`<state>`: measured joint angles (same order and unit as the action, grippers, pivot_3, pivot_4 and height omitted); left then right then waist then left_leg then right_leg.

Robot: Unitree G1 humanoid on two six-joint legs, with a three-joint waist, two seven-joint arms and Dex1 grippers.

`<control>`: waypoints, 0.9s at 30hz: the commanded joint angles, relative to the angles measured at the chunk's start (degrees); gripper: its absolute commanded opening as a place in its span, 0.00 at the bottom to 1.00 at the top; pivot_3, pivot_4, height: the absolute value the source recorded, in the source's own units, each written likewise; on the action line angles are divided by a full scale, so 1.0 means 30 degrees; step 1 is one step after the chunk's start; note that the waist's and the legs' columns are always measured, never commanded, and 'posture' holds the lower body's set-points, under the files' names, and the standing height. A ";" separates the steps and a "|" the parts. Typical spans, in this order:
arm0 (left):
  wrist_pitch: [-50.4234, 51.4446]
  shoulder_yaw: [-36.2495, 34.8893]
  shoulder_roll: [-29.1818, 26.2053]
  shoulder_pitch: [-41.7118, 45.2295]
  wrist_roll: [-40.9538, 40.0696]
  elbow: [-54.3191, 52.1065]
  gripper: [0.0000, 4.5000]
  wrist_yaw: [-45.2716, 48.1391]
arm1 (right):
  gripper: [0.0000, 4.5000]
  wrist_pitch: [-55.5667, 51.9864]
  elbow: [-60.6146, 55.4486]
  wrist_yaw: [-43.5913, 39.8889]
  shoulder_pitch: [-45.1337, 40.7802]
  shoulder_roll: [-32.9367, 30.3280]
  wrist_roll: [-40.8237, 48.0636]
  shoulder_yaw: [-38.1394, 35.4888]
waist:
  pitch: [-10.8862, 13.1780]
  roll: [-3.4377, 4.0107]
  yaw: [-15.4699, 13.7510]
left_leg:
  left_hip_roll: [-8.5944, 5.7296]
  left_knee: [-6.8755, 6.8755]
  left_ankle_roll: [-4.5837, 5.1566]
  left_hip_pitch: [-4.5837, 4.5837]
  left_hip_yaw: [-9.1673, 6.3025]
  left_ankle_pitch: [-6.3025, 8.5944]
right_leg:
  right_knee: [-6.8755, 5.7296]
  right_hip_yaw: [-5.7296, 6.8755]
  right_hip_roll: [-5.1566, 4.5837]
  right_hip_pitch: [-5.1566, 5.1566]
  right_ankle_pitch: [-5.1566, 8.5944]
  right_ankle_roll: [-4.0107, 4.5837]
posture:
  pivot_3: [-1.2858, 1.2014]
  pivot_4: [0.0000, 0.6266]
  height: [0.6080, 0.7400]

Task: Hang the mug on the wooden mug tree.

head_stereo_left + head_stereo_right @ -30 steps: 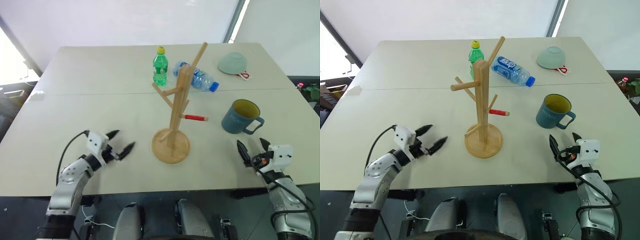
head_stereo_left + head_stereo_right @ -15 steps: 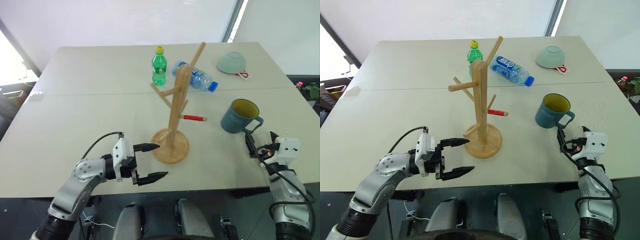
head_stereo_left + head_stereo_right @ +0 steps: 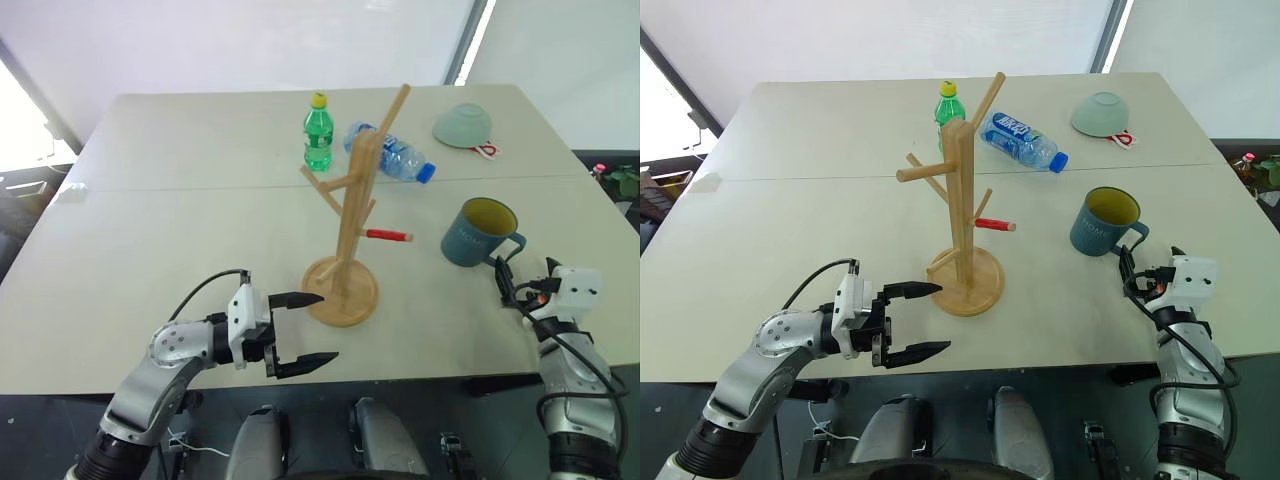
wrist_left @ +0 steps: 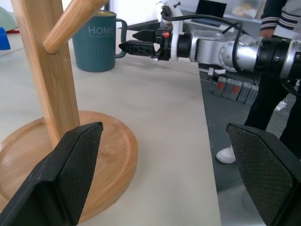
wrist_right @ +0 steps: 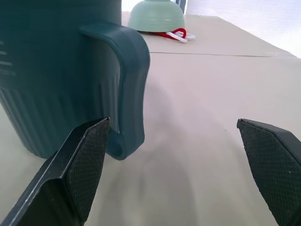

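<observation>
The blue-grey mug (image 3: 478,235) with a yellow-olive inside stands upright on the table's right side, its handle (image 5: 131,84) turned toward my right gripper (image 3: 503,280). That gripper is open just in front of the handle, holding nothing. The wooden mug tree (image 3: 350,215) stands mid-table on its round base (image 4: 108,155), with a red-tipped peg pointing toward the mug. My left gripper (image 3: 326,327) is open and points right, its fingertips beside the near edge of the base. The left wrist view also shows the mug (image 4: 99,42) and the right gripper (image 4: 141,43) beyond the post.
A green bottle (image 3: 319,132) stands behind the tree, and a clear water bottle (image 3: 398,157) lies next to it. A pale green bowl (image 3: 464,125) sits upside down at the far right. A person (image 4: 277,33) stands past the table's right edge.
My left arm swung right and back, turning its open gripper toward the tree's base. My right gripper moved forward, closer to the mug's handle.
</observation>
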<state>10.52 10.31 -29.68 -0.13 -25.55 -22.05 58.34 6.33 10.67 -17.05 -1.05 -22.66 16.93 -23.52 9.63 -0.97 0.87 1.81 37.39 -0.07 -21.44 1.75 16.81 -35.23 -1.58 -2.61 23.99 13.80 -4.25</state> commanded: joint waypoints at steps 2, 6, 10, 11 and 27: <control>-0.0284 0.0055 0.0111 0.0043 -0.0043 -0.0497 1.00 -0.0109 | 0.99 0.0335 0.0732 0.0131 -0.0781 -0.0341 -0.0265 -0.0171 | 0.0000 0.0001 0.0002 | -0.0005 0.0001 0.0000 0.0002 0.0000 0.0000 | -0.0001 0.0000 0.0006 -0.0002 0.0000 0.0000 | 0.52 0.24 1.00; -0.0181 -0.0011 0.0170 0.0150 -0.0070 -0.0638 1.00 -0.0308 | 0.99 0.0526 0.1319 -0.0053 -0.1216 -0.0286 -0.0402 0.0012 | 0.0000 0.0001 0.0001 | -0.0006 0.0001 0.0000 0.0003 -0.0001 0.0000 | -0.0003 -0.0001 0.0010 -0.0003 -0.0001 -0.0001 | 0.52 0.24 1.00; -0.0088 0.0008 0.0175 0.0176 -0.0089 -0.0758 1.00 -0.0477 | 0.80 0.0699 0.1758 -0.0371 -0.1528 -0.0283 -0.0262 0.0087 | -0.0001 0.0002 0.0004 | -0.0006 0.0006 0.0000 0.0003 0.0000 -0.0001 | -0.0004 -0.0003 0.0011 -0.0007 -0.0002 -0.0003 | 0.52 0.24 1.00; -0.0062 -0.0012 0.0177 0.0189 -0.0095 -0.0793 1.00 -0.0532 | 0.72 0.0735 0.1826 -0.0495 -0.1605 -0.0273 -0.0200 0.0101 | -0.0001 0.0001 0.0004 | -0.0006 0.0007 0.0001 0.0003 0.0001 -0.0001 | -0.0006 -0.0004 0.0010 -0.0006 -0.0002 -0.0003 | 0.52 0.24 1.00; 0.0160 -0.0147 0.0134 0.0756 -0.0163 -0.0676 1.00 -0.0974 | 0.01 0.3253 -0.2840 -0.2789 0.1098 -0.3121 -0.4256 0.2112 | -0.0006 0.0058 -0.0110 | -0.0014 0.0018 0.0000 0.0003 -0.0005 -0.0001 | -0.0033 -0.0005 0.0013 -0.0011 -0.0002 -0.0007 | 0.52 0.24 1.00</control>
<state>11.11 10.34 -29.22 1.41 -25.55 -22.66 55.39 11.44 8.81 -23.15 0.66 -28.84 8.79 -17.79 9.61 -0.80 0.54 1.73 37.45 -0.07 -21.45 1.73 16.81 -35.34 -1.59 -2.59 23.97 13.82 -4.30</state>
